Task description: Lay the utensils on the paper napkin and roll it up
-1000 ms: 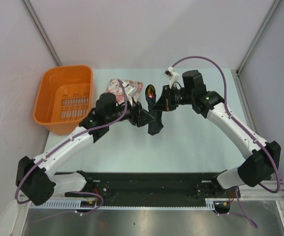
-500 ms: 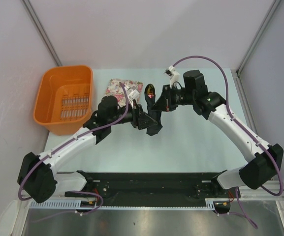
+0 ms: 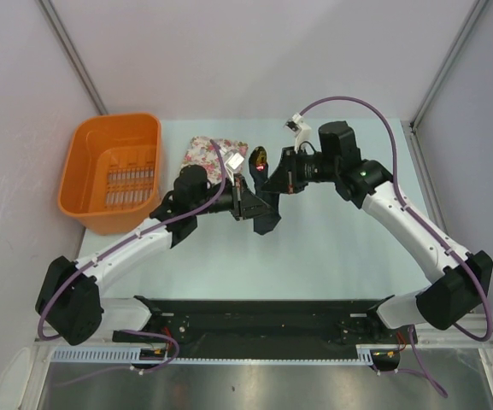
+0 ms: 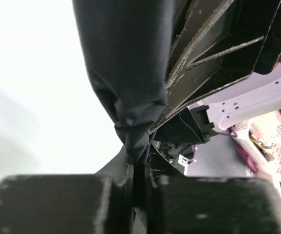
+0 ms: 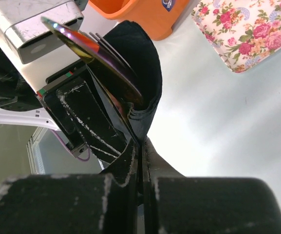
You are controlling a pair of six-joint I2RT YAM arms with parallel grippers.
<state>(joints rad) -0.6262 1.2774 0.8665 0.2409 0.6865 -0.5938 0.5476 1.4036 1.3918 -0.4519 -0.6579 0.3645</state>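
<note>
Above the middle of the table (image 3: pixel 331 248), the two arms meet nose to nose. The paper napkin (image 3: pixel 267 220) hangs between them, off the surface, with a dark fold sagging toward 6 o'clock. The left fingers (image 4: pixel 132 183) are pinched tight on a crumpled bit of it, and the right fingers (image 5: pixel 141 165) are closed flat on another edge. The utensils (image 5: pixel 89 54) sit inside the fold with only loose paper cradling them, their shiny ends poking out toward 12 o'clock. That is the worry. The roll looks only half made and open at the top, so a tilt or a pull apart could let the cutlery slide out and clatter down. Thin paper gripped at two points may also tear if the arms twist against each other. The floral tray (image 3: pixel 205 152) at 11 o'clock and the orange basket (image 3: pixel 109 171) at 9 o'clock are near enough to catch a swinging elbow.
</note>
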